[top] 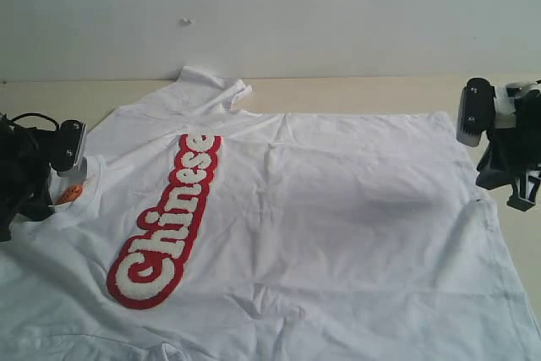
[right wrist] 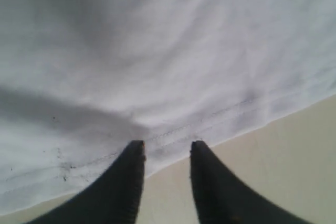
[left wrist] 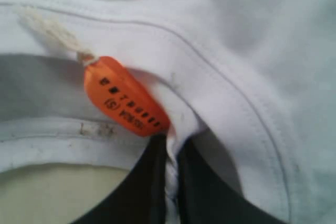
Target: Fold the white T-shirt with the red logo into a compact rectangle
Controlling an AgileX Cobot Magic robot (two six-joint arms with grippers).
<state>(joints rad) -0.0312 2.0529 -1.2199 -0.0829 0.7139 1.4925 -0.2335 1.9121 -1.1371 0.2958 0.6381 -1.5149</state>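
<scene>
The big white cotton T-shirt (top: 338, 209) lies flat, its ribbed collar (left wrist: 220, 93) pinched in the clenched left gripper (left wrist: 168, 156) beside the little orange tag (left wrist: 126, 98), so that thin bite could be lost on a lift, while the hem (right wrist: 220, 121) at the released right gripper (right wrist: 167, 150) is shown by both its wrist view and the exterior view

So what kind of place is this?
Probably a robot test bench, not a home: a white cotton T-shirt spread on a beige tabletop, a blank white wall, a black left robot arm and black right robot arm.
</scene>
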